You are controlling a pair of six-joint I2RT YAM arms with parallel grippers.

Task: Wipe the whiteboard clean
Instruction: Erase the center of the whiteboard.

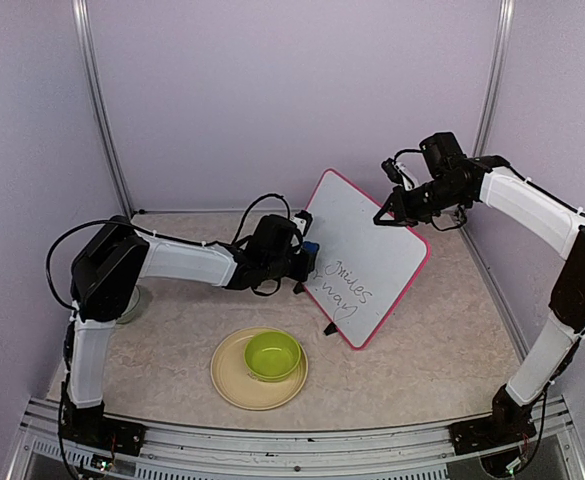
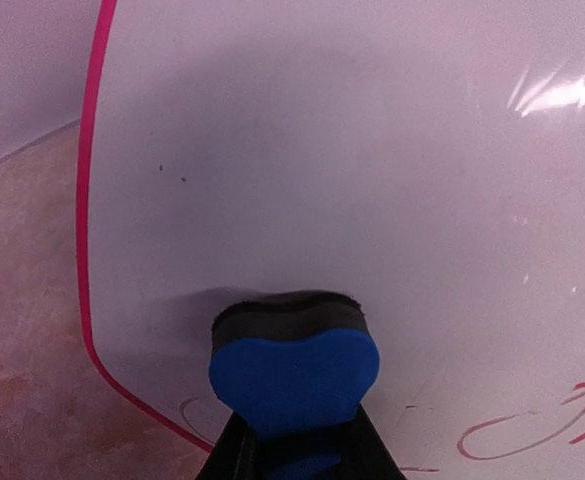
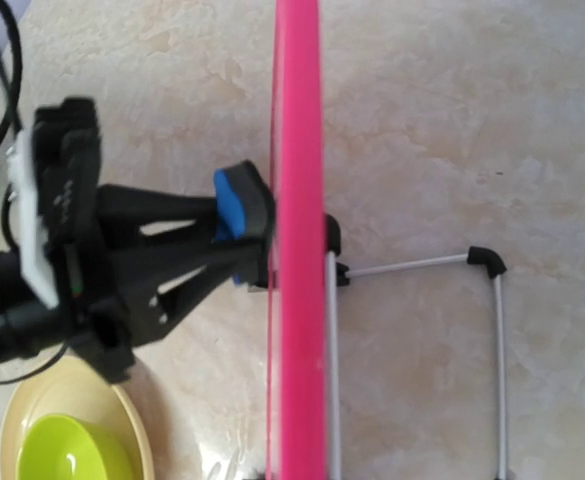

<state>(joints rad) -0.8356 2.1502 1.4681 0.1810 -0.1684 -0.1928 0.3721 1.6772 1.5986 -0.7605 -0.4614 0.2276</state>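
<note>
We see the whiteboard (image 1: 372, 255) propped upright on the desk (image 1: 442, 340), plate (image 1: 234, 385) just before it, right end effector (image 1: 390, 212) pinched on its top rim to brace it while the left end effector (image 1: 302, 262), clamping the blue eraser (image 2: 294, 385), presses its face beside the handwriting (image 1: 350, 285).

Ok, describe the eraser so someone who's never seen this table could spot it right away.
Find the pink-framed whiteboard standing on the table. At its written face, near the left edge, the left gripper pinches a small eraser. It is the only blue thing here, with a dark felt layer against the board.
</note>
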